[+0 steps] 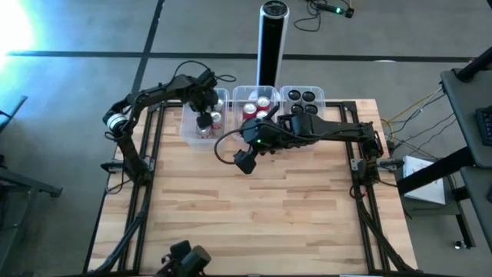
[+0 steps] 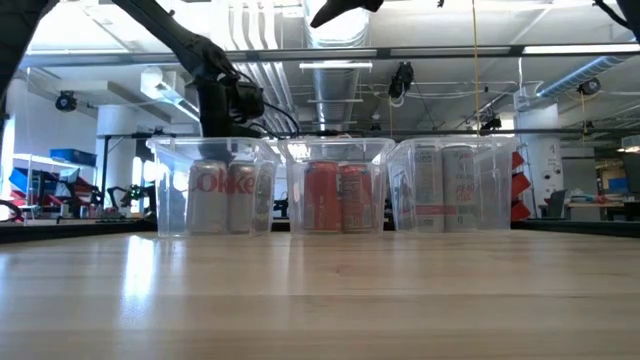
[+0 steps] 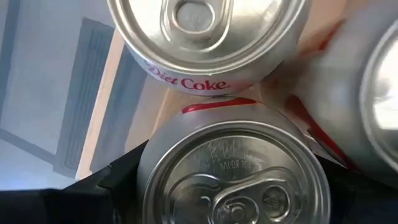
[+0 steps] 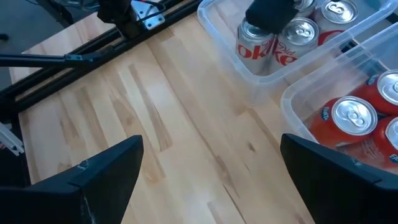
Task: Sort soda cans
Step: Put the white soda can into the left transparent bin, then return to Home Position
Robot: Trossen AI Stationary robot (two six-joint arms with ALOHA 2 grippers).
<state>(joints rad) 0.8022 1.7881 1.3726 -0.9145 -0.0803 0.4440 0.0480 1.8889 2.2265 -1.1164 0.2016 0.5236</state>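
Nearest, my right gripper (image 4: 208, 180) is hanging spread wide and empty over the bare wooden table (image 1: 254, 223), just in front of the middle tub (image 1: 254, 98), which is holding the red cans (image 2: 338, 197). Farther back, my left gripper (image 1: 203, 119) is reaching down into the left tub (image 2: 212, 185), its fingers (image 3: 121, 174) standing on either side of one silver can (image 3: 231, 171) among the silver Diet Coke cans (image 4: 277, 43) there, though whether they are pressing it I cannot tell. Farthest along the row, the right tub (image 2: 455, 185) is holding the dark-topped cans (image 1: 302, 101).
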